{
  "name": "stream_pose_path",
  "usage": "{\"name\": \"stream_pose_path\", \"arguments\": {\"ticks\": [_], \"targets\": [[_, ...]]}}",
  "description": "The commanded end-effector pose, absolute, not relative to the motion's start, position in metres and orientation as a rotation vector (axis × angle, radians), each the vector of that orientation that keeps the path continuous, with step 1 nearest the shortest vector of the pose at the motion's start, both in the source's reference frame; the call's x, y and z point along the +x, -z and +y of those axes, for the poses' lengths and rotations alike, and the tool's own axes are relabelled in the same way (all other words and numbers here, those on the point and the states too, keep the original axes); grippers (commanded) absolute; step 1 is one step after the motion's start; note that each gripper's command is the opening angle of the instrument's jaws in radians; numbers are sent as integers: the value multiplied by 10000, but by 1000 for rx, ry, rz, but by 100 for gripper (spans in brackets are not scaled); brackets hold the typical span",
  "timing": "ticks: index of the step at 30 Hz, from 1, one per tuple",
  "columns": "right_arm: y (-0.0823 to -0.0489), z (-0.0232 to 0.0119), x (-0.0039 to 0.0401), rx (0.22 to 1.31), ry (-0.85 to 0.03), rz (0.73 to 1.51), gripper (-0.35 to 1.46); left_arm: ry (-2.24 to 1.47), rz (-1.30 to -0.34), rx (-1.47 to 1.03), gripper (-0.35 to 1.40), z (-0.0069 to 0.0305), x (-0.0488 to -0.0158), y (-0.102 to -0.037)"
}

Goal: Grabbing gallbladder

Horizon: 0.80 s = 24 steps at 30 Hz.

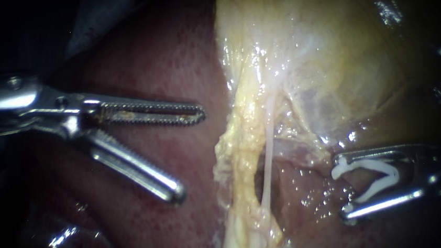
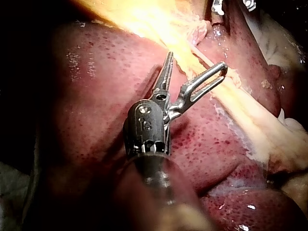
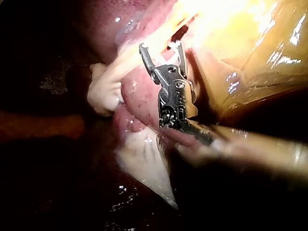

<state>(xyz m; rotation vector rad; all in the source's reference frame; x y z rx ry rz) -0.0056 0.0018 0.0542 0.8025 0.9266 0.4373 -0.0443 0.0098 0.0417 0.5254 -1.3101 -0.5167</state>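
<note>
Left pincer (image 1: 191,153) agape, gallbladder (image 1: 316,42) apart beyond tips, right pincer (image 1: 341,189) holding clip (image 1: 391,169)

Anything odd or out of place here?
Only the white clip in the jaws of the right instrument: its upper arm looks kinked, not flush with the jaw. The left instrument stands open-jawed over the liver.

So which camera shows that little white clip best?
The endoscope view: the white clip sits plainly between the right instrument's jaws, touching both. The right wrist view gives only a pale hint; the left wrist view shows none.
</note>
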Motion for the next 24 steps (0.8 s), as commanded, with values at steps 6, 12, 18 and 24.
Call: {"name": "stream_pose_path", "arguments": {"ticks": [6,12,18,24], "targets": [[-542,18,-56,803,-437,927,60,532,-1306,517,74,99,-443,-417],[-542,18,-56,803,-437,927,60,590,-1296,546,69,103,-447,-422],[-542,18,-57,803,-437,927,60,624,-1287,561,67,106,-459,-432],[-542,18,-57,803,-437,927,60,646,-1266,569,66,99,-469,-446]]}}
